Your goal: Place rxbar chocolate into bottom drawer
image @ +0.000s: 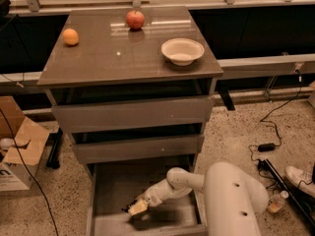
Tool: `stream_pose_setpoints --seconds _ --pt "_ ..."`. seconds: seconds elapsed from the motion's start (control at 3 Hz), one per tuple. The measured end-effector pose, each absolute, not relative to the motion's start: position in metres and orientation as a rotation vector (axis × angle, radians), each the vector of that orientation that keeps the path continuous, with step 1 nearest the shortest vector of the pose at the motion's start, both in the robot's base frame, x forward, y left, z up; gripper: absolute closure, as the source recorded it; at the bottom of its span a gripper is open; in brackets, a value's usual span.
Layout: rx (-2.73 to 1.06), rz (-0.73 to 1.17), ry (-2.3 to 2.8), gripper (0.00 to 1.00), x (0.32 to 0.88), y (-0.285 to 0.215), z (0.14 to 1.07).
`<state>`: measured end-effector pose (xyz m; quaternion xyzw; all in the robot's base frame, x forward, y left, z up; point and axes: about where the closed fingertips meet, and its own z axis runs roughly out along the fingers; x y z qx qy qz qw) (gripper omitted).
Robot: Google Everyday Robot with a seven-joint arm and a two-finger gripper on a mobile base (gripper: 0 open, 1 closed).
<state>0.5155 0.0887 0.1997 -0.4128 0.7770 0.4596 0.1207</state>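
The bottom drawer (117, 181) of the grey-brown cabinet is pulled open, a deep tray below two shut drawers. My white arm reaches down into it from the right. My gripper (137, 208) is inside the drawer, low over its floor near the front middle. A small dark sliver, apparently the black rxbar chocolate (126, 209), shows at the gripper's left tip. The gripper hides most of it, and I cannot tell whether it is held or lying on the drawer floor.
On the cabinet top stand a white bowl (182, 50), a red apple (135, 19) and an orange (70, 36). A cardboard box (19, 151) sits on the floor at left. Cables (266, 146) and a bottle (275, 203) lie at right.
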Motion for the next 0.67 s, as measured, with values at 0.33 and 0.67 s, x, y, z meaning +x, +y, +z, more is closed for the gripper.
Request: stream_pose_setpoints --seconds 0.33,0.67 --pt "-1.150 1.336 2.284 0.84 0.5272 0.0861 0.1740" --pt "-1.150 1.336 2.284 0.53 0.5272 0.0862 0.1740"
